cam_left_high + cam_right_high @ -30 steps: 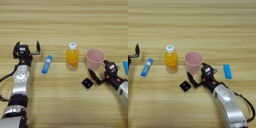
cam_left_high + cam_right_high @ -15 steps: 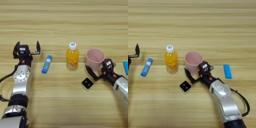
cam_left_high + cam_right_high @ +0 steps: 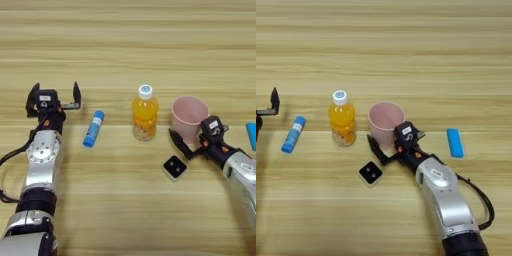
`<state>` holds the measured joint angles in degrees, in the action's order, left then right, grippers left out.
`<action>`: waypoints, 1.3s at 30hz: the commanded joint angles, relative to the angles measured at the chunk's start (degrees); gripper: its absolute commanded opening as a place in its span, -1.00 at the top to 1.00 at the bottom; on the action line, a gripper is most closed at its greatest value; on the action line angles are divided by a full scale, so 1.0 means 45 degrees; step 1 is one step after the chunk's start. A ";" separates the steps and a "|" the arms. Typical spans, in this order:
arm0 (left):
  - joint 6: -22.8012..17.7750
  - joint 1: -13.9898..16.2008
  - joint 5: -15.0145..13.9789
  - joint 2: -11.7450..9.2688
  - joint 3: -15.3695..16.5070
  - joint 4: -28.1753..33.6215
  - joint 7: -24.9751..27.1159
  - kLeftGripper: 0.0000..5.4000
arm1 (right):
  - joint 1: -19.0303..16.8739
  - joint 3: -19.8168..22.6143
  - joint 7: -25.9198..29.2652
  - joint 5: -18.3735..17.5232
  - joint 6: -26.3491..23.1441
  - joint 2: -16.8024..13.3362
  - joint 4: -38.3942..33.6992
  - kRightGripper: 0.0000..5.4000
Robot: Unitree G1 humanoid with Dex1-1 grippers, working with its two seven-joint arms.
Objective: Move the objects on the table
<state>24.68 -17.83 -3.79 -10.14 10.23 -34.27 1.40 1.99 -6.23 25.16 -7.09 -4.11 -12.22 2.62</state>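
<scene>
Five small things lie across the middle of the bench: a blue glue stick toward the left edge, an orange-drink bottle, a pink cup, a black cube nearer the front edge, and a flat blue bar toward the right edge. The right gripper sits at the cup's base with jaws spread, one finger reaching along the cup's left side. The left gripper, jaws spread, rests beside the glue stick. Only the right eye view shows the whole bar; only the left shows the whole left gripper.
</scene>
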 commanded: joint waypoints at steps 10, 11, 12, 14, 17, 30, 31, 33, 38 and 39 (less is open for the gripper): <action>-0.0135 0.0046 0.0134 0.0016 -0.0094 0.0134 -0.0033 -1.00 | 0.0047 0.0230 -0.0288 0.0024 0.0212 0.0032 -0.0094 -0.52; -0.0136 0.0050 0.0135 0.0020 -0.0099 0.0143 -0.0038 -1.00 | 0.0000 0.0272 -0.0345 0.0044 0.0254 0.0012 -0.0155 -0.52; -0.0136 0.0054 0.0133 0.0023 -0.0107 0.0149 -0.0045 -1.00 | -0.0046 0.0322 -0.0397 0.0063 0.0293 -0.0011 -0.0206 -0.51; -0.0136 0.0052 0.0131 0.0025 -0.0120 0.0149 -0.0056 -1.00 | -0.0146 0.0459 -0.0501 0.0089 0.0378 -0.0065 -0.0285 -0.51; -0.0128 0.0047 0.0133 0.0034 -0.0130 0.0136 -0.0068 -1.00 | -0.0370 0.0667 -0.0569 -0.0013 0.0409 -0.0134 -0.0493 -0.51; -0.0120 -0.0013 0.0132 0.0009 -0.0129 0.0061 -0.0066 -1.00 | -0.1481 0.2259 -0.1610 0.0021 0.0515 -0.0501 -0.0636 -0.51; -0.0119 -0.0023 0.0128 0.0003 -0.0125 0.0045 -0.0061 -1.00 | -0.1481 0.2326 -0.1671 0.0043 0.0498 -0.0493 -0.0544 -0.51; -0.0109 -0.0040 0.0123 -0.0012 -0.0116 0.0009 -0.0051 -1.00 | -0.1432 0.2387 -0.1721 0.0075 0.0524 -0.0482 -0.0371 -0.51; -0.0091 -0.0044 0.0113 -0.0028 -0.0102 -0.0023 -0.0035 -1.00 | -0.1399 0.2105 -0.1525 0.0191 0.0576 -0.0468 -0.0160 -0.51; -0.0091 -0.0042 0.0113 -0.0029 -0.0101 -0.0023 -0.0035 -1.00 | -0.1415 0.2053 -0.1479 0.0193 0.0574 -0.0469 -0.0154 -0.62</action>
<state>24.68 -17.83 -3.79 -10.01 9.87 -34.09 1.30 -4.23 3.95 18.01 -6.98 -0.55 -14.05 0.66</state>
